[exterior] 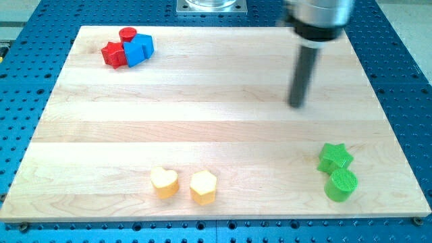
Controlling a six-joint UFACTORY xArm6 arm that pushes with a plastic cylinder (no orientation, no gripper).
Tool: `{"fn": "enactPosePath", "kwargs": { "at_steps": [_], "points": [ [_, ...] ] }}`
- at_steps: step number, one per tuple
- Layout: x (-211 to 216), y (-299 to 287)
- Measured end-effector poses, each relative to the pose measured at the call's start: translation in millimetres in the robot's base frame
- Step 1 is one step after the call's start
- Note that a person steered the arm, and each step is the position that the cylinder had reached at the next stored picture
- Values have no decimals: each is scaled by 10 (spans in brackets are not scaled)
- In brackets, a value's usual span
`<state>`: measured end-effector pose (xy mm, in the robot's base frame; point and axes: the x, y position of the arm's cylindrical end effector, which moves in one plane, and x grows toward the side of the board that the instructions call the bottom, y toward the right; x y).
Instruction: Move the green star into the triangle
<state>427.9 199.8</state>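
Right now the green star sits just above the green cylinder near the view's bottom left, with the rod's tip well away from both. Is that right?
Not quite. In the camera view the green star sits just above the green cylinder near the view's bottom right, not bottom left. My tip is indeed well away from both, further up the board.

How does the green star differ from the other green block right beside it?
The green star has points; the green cylinder is round with a flat ribbed top. The star sits nearer the view's top, the cylinder nearer the board's bottom edge. My tip is closer to the star, touching neither. Both share one green and sit close together.
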Motion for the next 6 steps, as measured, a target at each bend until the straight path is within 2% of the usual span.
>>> {"fn": "enactPosePath", "kwargs": {
  "at_steps": [1,2,3,5,6],
  "points": [
    [244,816],
    [1020,573],
    [1322,365],
    [450,-2228],
    [340,-1671]
  ]
}}
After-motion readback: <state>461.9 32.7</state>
